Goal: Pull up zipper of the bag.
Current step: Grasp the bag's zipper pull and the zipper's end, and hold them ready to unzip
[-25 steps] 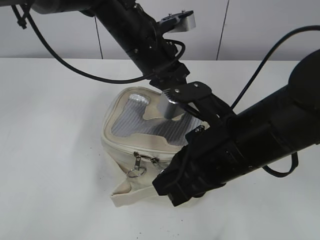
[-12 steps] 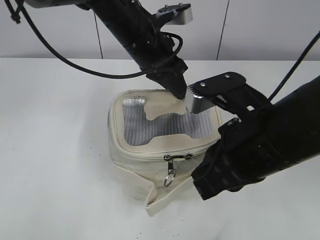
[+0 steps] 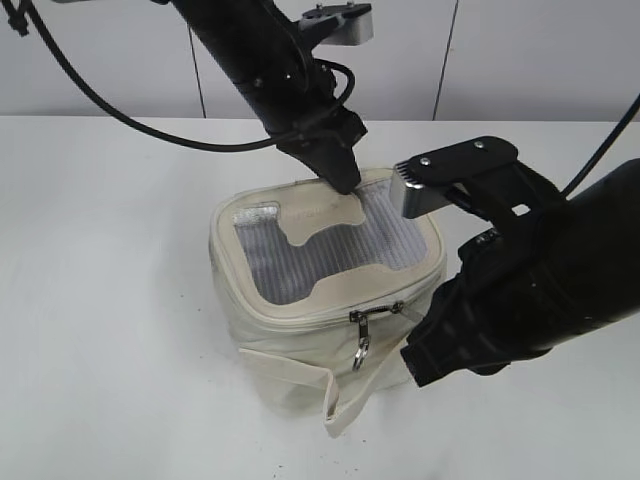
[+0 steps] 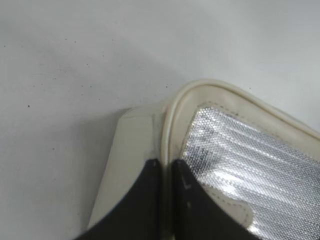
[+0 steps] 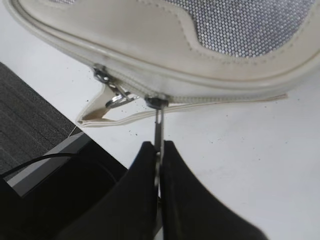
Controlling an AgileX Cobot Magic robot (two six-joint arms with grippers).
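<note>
A cream bag (image 3: 300, 340) with a silver mesh top panel (image 3: 330, 250) stands on the white table. My left gripper (image 3: 342, 182) is shut on the bag's back rim; the left wrist view shows its fingertips (image 4: 166, 162) pinching the rim piping (image 4: 172, 120). My right gripper (image 5: 160, 147) is shut on a thin metal zipper pull (image 5: 158, 127) that hangs from a slider (image 5: 156, 102) on the zipper line. A second slider with a ring (image 5: 112, 92) sits just left of it. In the exterior view the sliders (image 3: 375, 313) and ring (image 3: 361, 352) are at the bag's front; the right fingertips are hidden by the arm.
The bulky black right arm (image 3: 530, 290) covers the bag's right side. A loose cream strap (image 3: 335, 400) hangs at the bag's front bottom. The table's edge and dark floor (image 5: 30, 125) lie close in the right wrist view.
The bag has turned and shifted right, and now stands more upright. The zipper sliders have moved right along the front. My right arm has drawn back to the right; the left gripper keeps its hold.
</note>
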